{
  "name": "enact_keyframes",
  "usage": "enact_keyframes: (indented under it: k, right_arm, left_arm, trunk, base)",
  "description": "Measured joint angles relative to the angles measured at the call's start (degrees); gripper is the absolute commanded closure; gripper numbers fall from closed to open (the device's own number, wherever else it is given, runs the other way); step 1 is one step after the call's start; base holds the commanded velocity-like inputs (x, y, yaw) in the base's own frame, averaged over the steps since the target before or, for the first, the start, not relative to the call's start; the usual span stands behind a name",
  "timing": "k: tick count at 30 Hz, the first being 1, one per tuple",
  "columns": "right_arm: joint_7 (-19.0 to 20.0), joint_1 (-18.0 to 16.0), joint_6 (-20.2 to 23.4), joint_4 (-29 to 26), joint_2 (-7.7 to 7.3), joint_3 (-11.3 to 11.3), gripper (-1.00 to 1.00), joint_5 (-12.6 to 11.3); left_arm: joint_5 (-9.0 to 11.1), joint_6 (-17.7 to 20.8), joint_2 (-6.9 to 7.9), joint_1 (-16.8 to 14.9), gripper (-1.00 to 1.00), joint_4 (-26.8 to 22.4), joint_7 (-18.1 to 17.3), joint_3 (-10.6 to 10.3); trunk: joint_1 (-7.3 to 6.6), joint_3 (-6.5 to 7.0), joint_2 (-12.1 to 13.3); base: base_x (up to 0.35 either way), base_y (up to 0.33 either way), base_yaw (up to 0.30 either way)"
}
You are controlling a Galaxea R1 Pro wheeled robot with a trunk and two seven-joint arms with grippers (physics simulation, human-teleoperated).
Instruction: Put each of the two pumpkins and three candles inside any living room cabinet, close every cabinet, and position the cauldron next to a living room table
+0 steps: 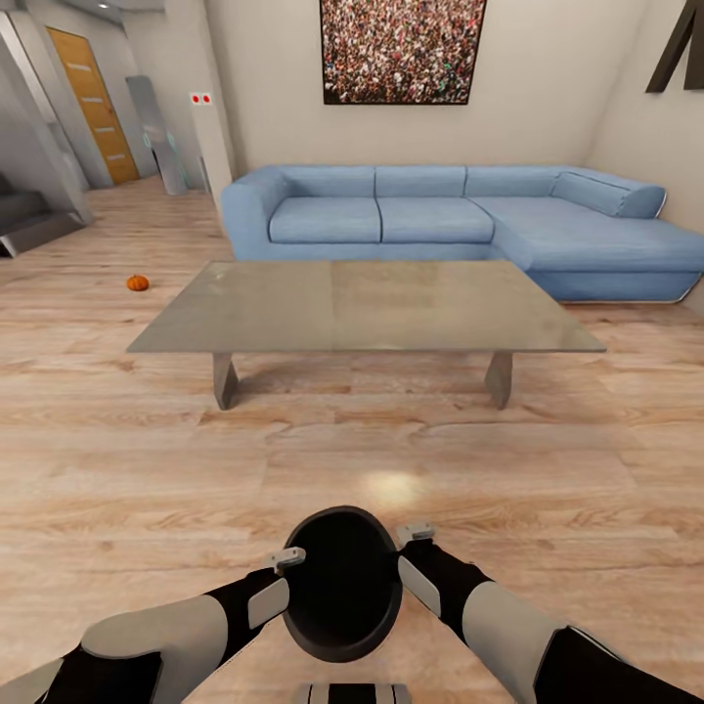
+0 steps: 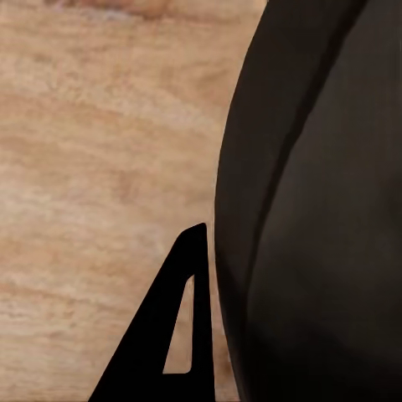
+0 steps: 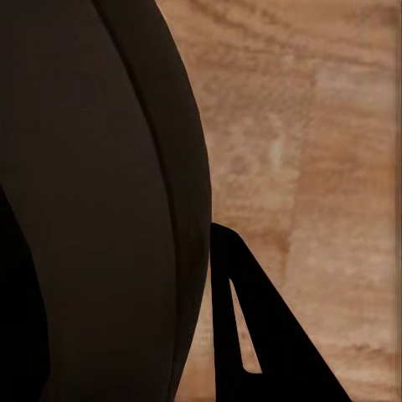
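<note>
the cauldron (image 1: pixel 342 587) looks heavy and stiff, so both fingers (image 2: pixel 180 335) press its rim from each side, but how open i cannot tell.

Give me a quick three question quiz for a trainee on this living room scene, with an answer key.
1. True or false: the cauldron sits between the left tool and the right tool.
2. Where is the pumpkin? A: on the table. B: on the floor, toward the table's left. C: on the sofa.
3. Fill in: beyond the table stands a blue ____.

Key: 1 true; 2 B; 3 sofa.
</note>
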Motion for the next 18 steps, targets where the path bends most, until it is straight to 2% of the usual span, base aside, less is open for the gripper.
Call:
enact_keyframes:
  k: [18]
  right_arm:
    - [0.0, 0.0, 0.0, 0.0, 0.01, 0.0, 1.0, 0.0]
  left_arm:
    - [0.0, 0.0, -0.01, 0.0, 1.0, 0.0, 0.0, 0.0]
  trunk:
    - [0.0, 0.0, 0.0]
  base:
    - [0.337, 0.0, 0.0]
